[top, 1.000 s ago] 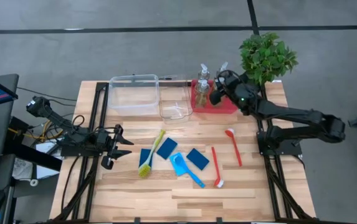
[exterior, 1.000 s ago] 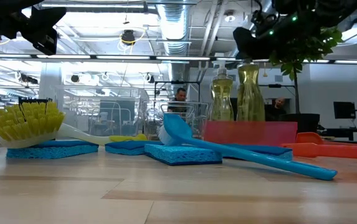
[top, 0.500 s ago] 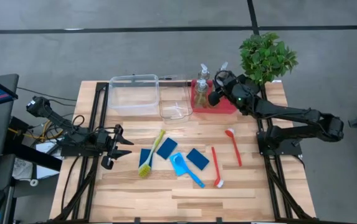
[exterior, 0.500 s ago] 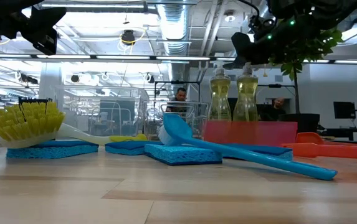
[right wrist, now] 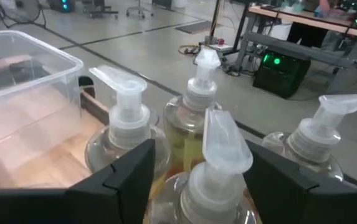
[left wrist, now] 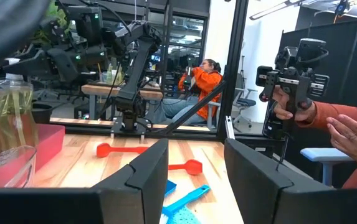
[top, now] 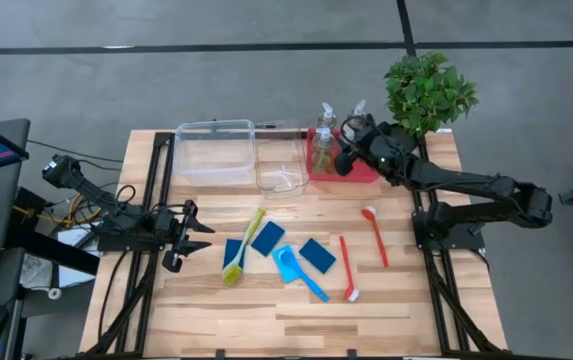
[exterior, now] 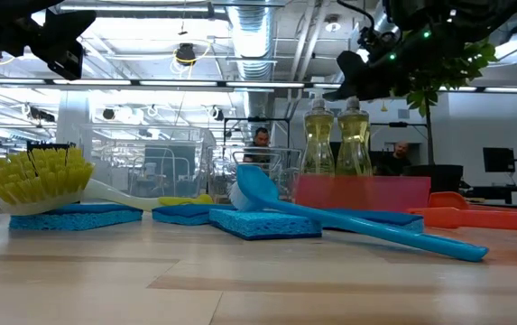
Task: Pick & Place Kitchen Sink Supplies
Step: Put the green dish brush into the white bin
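High view: the right hand (top: 344, 160) is hovering over the red tray (top: 366, 171) at the desk's (top: 296, 320) far edge, right above the pump bottles (top: 324, 128) grouped at the tray's left end. In the right wrist view its two dark fingers (right wrist: 128, 171) are standing wide apart on either side of the nearest pump head (right wrist: 223, 144), and they are not pressing on it; three more pump bottles are crowding just behind. In the low view two bottles of yellow-green liquid (exterior: 336, 144) are standing upright behind the tray's red wall, with the dark hand just above their tops.

Beside the tray, two clear plastic bins (top: 216, 152) are sitting along the far edge. Nearer the front, the green brush (top: 242, 250) is lying next to three blue sponges (top: 267, 237), the blue brush (top: 298, 272) is lying between two of them, and two red brushes (top: 376, 236) are lying to the right.

At the desk's left edge, the left hand (top: 188, 235) is waiting with its fingers partly open and nothing between them. A potted plant (top: 428, 90) is standing at the far right corner.
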